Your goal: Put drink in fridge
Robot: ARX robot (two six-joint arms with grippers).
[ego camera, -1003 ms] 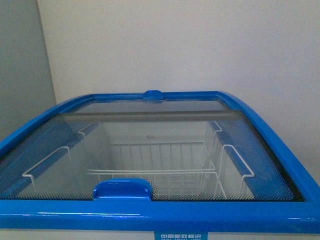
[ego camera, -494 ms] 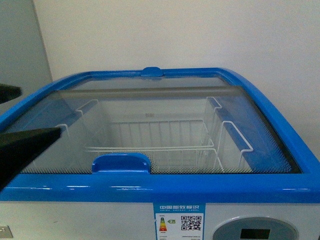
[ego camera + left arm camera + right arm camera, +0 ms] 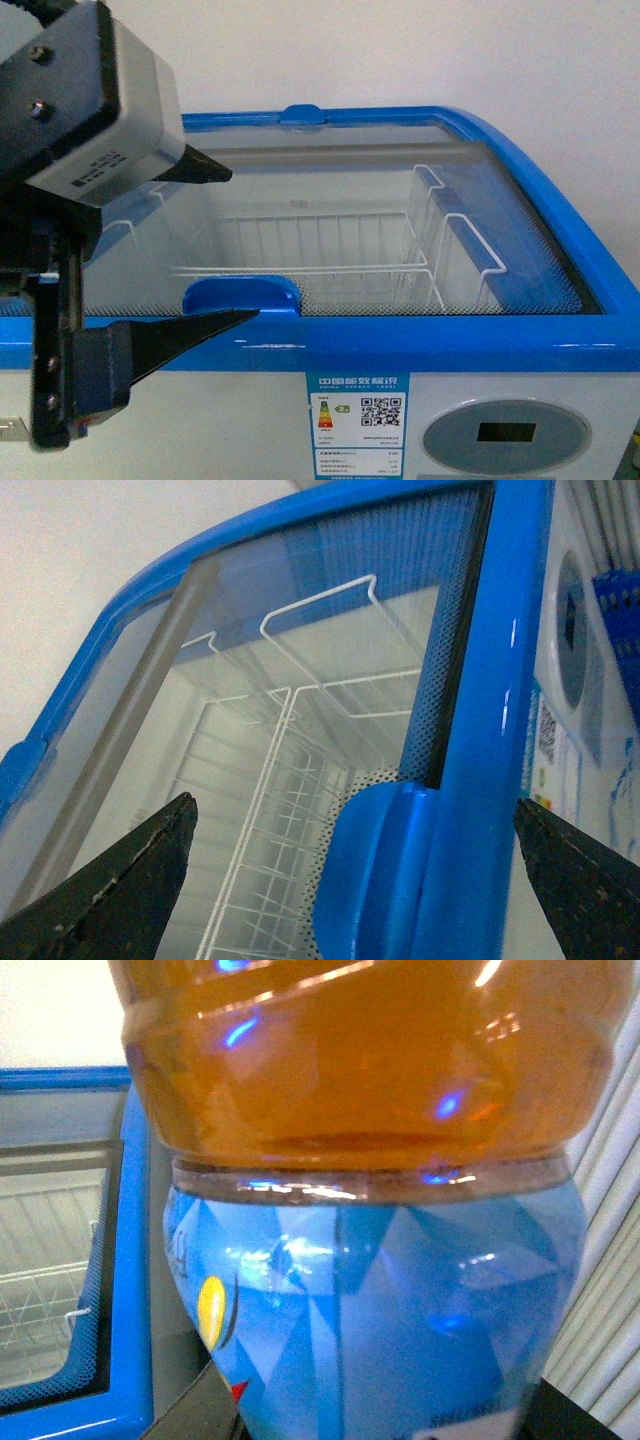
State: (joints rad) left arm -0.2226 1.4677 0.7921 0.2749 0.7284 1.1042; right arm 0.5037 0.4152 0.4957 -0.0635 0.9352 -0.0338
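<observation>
Lid-opening is in hand: the left gripper [image 3: 222, 243], far further into view than half a second ago, spreads wide, empty fingers [image 3: 170, 340] astride the blue handle [image 3: 243, 296] of the white, blue-rimmed chest fridge [image 3: 570, 345], needing to grip and slide its glass lid [image 3: 330, 200], while the right gripper [image 3: 385, 1415] seemingly clamps the clear amber-orange drink bottle [image 3: 370, 1090] alongside.

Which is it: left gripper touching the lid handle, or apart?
Apart. The left wrist view shows the left gripper open, the handle between its fingers with a gap on each side.
</observation>
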